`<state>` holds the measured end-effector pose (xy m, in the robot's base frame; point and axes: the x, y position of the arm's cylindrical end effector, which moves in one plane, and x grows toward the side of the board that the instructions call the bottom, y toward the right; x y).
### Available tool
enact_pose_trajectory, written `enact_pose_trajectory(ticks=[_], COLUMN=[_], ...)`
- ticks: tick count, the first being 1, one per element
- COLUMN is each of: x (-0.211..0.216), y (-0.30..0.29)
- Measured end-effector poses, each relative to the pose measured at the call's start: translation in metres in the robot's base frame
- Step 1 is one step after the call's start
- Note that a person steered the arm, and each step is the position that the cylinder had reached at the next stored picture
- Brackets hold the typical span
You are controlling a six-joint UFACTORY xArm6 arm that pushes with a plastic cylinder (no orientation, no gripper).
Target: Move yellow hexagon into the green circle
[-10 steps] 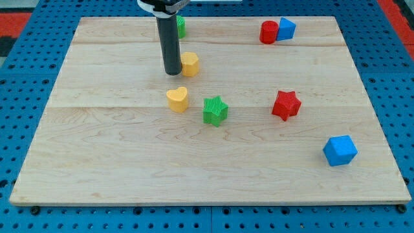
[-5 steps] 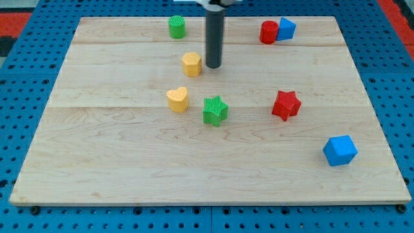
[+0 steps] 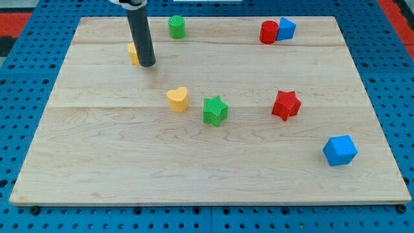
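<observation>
The yellow hexagon point(image 3: 132, 53) lies at the board's upper left, mostly hidden behind my rod. My tip point(image 3: 147, 64) rests against its right side. The green circle point(image 3: 176, 26) stands near the view's top edge, up and to the right of the hexagon, about a block's width of bare board apart from my rod.
A yellow heart point(image 3: 177, 99) and a green star point(image 3: 215, 110) sit mid-board. A red star point(image 3: 286, 105) is to their right. A red cylinder point(image 3: 268, 32) touches a blue block point(image 3: 285, 28) at the top right. A blue cube point(image 3: 339, 150) is at lower right.
My tip swung from the hexagon's left side round to its right, then swept left. The yellow hexagon slid left and slightly up, away from the green circle.
</observation>
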<state>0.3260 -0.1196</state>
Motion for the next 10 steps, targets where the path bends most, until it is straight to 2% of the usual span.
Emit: enact_pose_trajectory(ticks=[2,3,5,6,7,8,9,10], x=[0.041,0.031,-0.008,-0.025,-0.034,-0.024,-0.018,-0.06], y=[-0.035,-0.06,-0.06,0.005,0.038,0.013,-0.035,-0.032])
